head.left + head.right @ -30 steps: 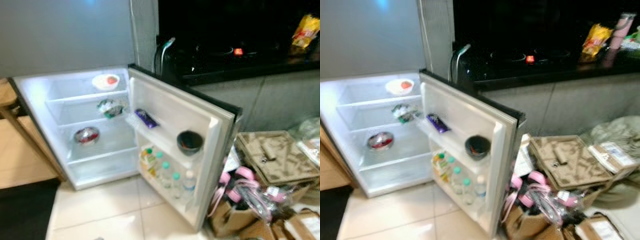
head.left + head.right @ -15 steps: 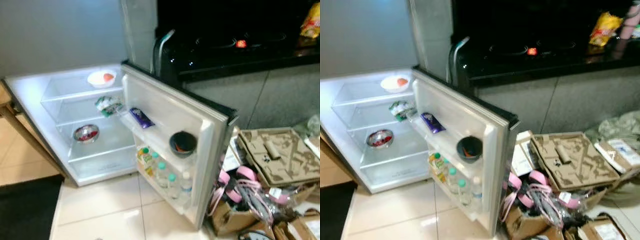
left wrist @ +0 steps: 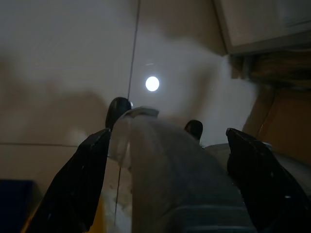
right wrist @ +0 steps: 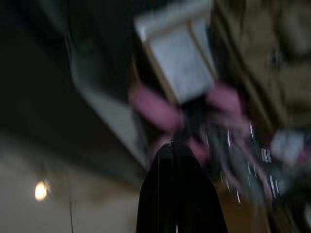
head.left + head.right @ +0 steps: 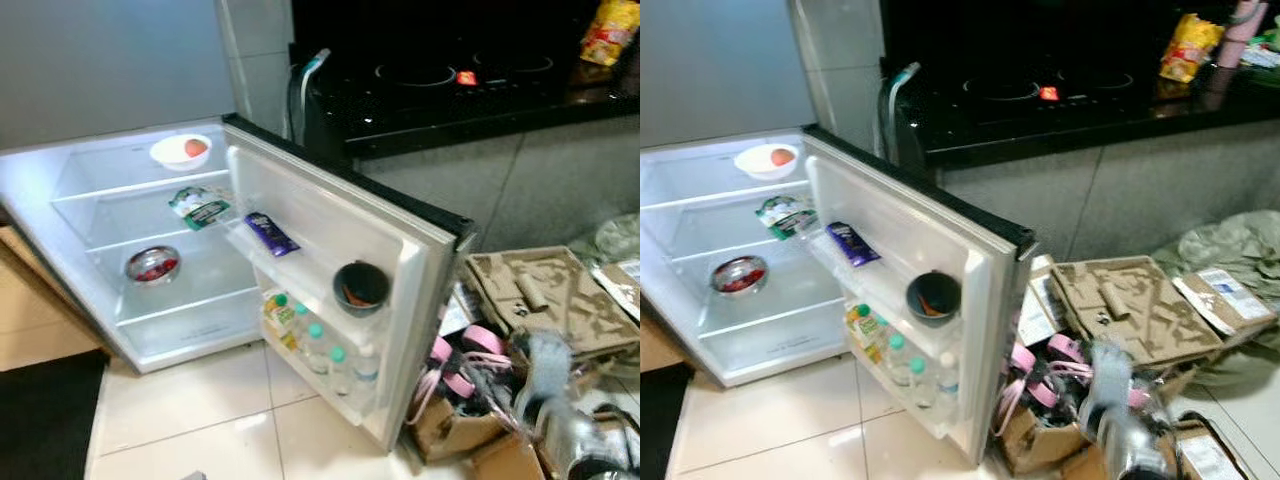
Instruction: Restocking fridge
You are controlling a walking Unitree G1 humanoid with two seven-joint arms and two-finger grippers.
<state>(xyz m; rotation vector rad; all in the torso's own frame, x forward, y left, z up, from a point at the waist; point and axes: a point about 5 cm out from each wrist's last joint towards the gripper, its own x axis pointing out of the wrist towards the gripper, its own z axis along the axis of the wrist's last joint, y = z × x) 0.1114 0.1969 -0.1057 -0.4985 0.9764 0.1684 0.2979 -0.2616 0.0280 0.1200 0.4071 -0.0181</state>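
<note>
Right arm (image 5: 1120, 425) blurred; held bottle (image 3: 170, 170) cut off.

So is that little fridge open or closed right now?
Open. The fridge door swings wide, showing lit shelves and bottles in the door rack.

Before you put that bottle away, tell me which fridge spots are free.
The bottom shelf below the steel bowl is bare. The top shelf is open left of the white bowl. The lower door rack is crowded with bottles; the floor by the cardboard boxes is cluttered.
</note>
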